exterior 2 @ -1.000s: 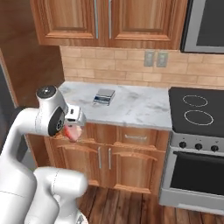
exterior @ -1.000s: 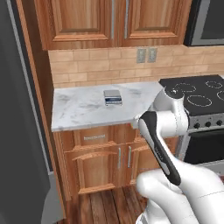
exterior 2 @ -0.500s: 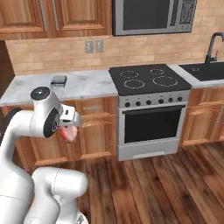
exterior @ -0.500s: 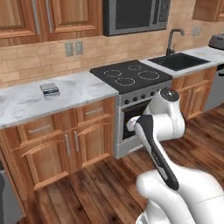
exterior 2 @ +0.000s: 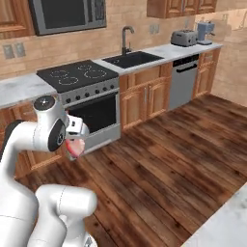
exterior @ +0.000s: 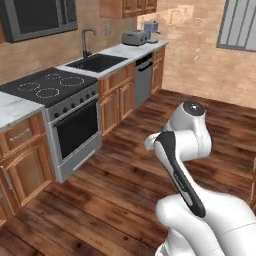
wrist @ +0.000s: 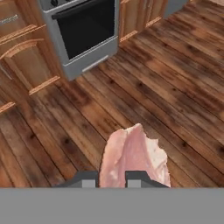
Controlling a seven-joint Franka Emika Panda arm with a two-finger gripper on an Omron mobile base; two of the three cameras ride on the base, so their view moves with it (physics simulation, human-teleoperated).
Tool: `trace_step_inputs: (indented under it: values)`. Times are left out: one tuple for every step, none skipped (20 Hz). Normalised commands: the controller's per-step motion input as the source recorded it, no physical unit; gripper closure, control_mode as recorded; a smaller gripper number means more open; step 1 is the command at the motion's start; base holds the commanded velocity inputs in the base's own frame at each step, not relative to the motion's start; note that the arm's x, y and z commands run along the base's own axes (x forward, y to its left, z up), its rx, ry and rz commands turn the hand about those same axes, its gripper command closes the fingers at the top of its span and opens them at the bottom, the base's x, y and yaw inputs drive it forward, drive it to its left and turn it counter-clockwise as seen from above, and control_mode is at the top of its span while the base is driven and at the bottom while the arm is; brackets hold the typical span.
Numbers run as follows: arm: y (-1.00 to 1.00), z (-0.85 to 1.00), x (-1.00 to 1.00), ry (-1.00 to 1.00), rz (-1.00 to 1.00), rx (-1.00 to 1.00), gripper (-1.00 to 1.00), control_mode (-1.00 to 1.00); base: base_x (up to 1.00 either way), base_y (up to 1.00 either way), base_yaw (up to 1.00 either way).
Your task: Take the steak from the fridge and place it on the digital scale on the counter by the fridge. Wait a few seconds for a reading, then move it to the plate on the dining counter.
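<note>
The wooden floor (exterior: 125, 195) of dark brown planks spread across the room, running from the cabinets out toward three o'clock in the left base view; along its nine-to-twelve o'clock edge stood a run of brown wooden cabinets (exterior 2: 144, 99) under a pale marble worktop (exterior 2: 21, 88); set into that run was the steel oven (exterior: 72, 132) with its black cooktop (exterior 2: 77, 75), and at eleven o'clock above it hung a dark microwave (exterior 2: 67, 14); further along lay the dark sink (exterior: 96, 62) with a curved tap, then a grey dishwasher (exterior 2: 185, 82), and on the worktop's far end a toaster (exterior: 133, 37); a corner of the dining counter (exterior 2: 224, 226) showed at five o'clock in the right base view. The gripper (wrist: 110, 180) was clamped on the steak (wrist: 133, 157), its two tips pressed against the meat's near edge; the pink slab hung above the floor planks, well apart from the oven at eleven o'clock in the hand view.
</note>
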Motion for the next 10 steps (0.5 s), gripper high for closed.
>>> trace_step_inputs:
  values:
    - [0.00, 0.00, 0.00, 0.00, 0.00, 0.00, 1.00, 1.00, -1.00, 0.14, -0.74]
    - [0.00, 0.00, 0.00, 0.00, 0.00, 0.00, 1.00, 1.00, -1.00, 0.13, -0.71]
    - [0.00, 0.00, 0.00, 0.00, 0.00, 0.00, 1.00, 1.00, -1.00, 0.16, -0.70]
    - [0.00, 0.00, 0.00, 0.00, 0.00, 0.00, 1.00, 1.00, -1.00, 0.24, -0.69]
    - [0.00, 0.00, 0.00, 0.00, 0.00, 0.00, 1.00, 1.00, -1.00, 0.25, -0.67]
    - [0.00, 0.00, 0.00, 0.00, 0.00, 0.00, 1.00, 1.00, -1.00, 0.26, -0.65]
    - [0.00, 0.00, 0.00, 0.00, 0.00, 0.00, 1.00, 1.00, -1.00, 0.28, -0.64]
    - [0.00, 0.00, 0.00, 0.00, 0.00, 0.00, 1.00, 1.00, -1.00, 0.30, -0.62]
    - [0.00, 0.00, 0.00, 0.00, 0.00, 0.00, 1.00, 1.00, -1.00, 0.26, -0.61]
    - [0.00, 0.00, 0.00, 0.00, 0.00, 0.00, 1.00, 1.00, -1.00, 0.21, -0.57]
